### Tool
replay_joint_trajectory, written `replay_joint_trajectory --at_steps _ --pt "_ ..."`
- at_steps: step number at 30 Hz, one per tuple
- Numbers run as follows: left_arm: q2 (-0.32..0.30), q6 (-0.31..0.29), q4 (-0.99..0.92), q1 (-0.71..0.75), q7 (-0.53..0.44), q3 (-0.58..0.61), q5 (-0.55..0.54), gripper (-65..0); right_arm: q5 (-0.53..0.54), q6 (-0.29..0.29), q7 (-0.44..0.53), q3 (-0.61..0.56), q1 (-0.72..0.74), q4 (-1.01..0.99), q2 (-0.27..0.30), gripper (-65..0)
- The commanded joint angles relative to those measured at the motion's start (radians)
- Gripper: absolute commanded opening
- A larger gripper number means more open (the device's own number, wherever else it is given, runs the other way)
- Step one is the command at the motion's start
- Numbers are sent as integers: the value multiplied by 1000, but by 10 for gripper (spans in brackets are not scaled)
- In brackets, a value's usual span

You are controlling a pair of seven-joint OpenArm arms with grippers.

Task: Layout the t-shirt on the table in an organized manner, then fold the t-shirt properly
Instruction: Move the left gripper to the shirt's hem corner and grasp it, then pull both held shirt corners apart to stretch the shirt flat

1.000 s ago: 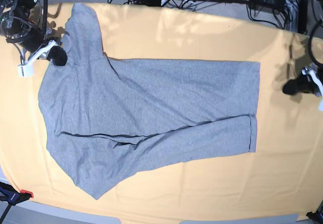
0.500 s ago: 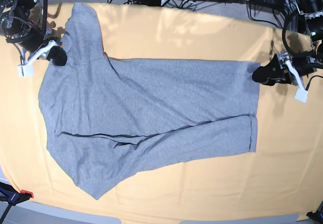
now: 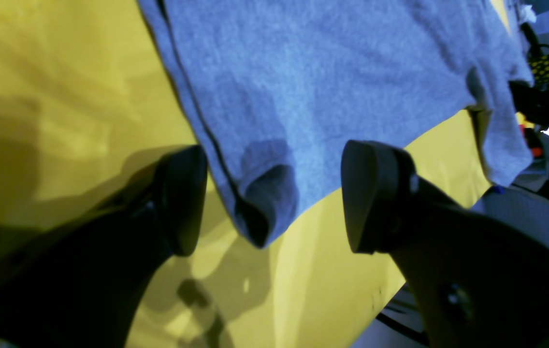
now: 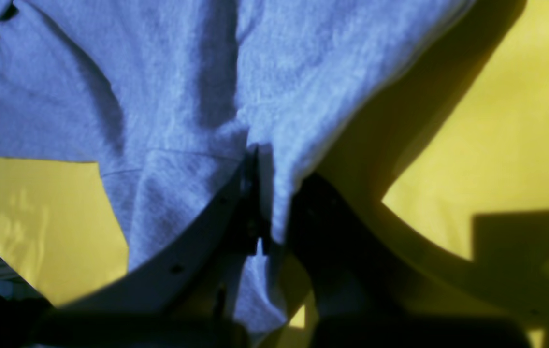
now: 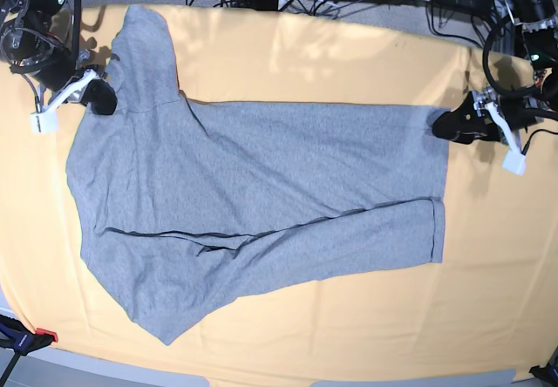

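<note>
Yellow-orange table [image 5: 305, 56]; grey t-shirt [image 5: 261, 204] spread flat on it, partly folded.

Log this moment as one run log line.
left end effector: open at t-shirt corner | right end effector: shut on t-shirt | table: shirt partly folded over

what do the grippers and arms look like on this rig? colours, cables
Left gripper: two black, rounded, paddle-shaped fingers. Right gripper: two black fingers. In the base view each gripper shows a white bracket, with black looped cables on the arms above.
</note>
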Motion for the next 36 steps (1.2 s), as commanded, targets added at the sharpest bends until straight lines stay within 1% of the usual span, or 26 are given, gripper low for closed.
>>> replay_joint_trajectory --at_steps 1,6,13,14,15,16,17,20,21,24,28,31,33,36 --pt "-14 -2 13 -10 -3 -8 -11 -201 26 7 15 5 6 19 15 -650" --pt "15 -2 13 -10 -1 -7 -38 -201 26 7 15 5 5 19 15 -650" --pt "19 -2 13 -10 12 -7 -68 -202 26 7 15 5 5 19 15 -650" --pt "20 -3 13 -10 12 -7 -68 -212 26 7 15 5 5 19 15 -650" --pt "20 -3 13 -10 11 -7 -68 -240 26 7 15 5 5 19 15 -650" --pt "19 -8 13 -11 11 -8 -68 -291 26 7 15 5 6 19 15 -650" --pt "19 -23 13 -11 11 -8 -68 -361 26 7 15 5 5 19 15 -650" --pt "19 -46 13 -11 7 -8 -67 -634 26 8 15 5 5 19 16 -650" --pt "19 -48 13 -11 4 -8 -67 -650 26 8 15 5 6 19 16 -650" --pt "19 -48 13 -14 -4 -8 -66 -650 26 34 15 5 6 19 24 -650" --pt "8 -48 13 -25 -43 -8 -19 -650 25 33 16 6 6 19 70 -650" --pt "-23 -47 13 -33 -86 -8 41 -650 19 32 15 6 5 19 111 -650" --pt "-50 -47 13 -32 -124 -8 52 -650 13 25 15 6 5 19 134 -650" --pt "-90 -48 13 -38 -150 -8 54 -650 10 11 16 6 5 19 158 -650"
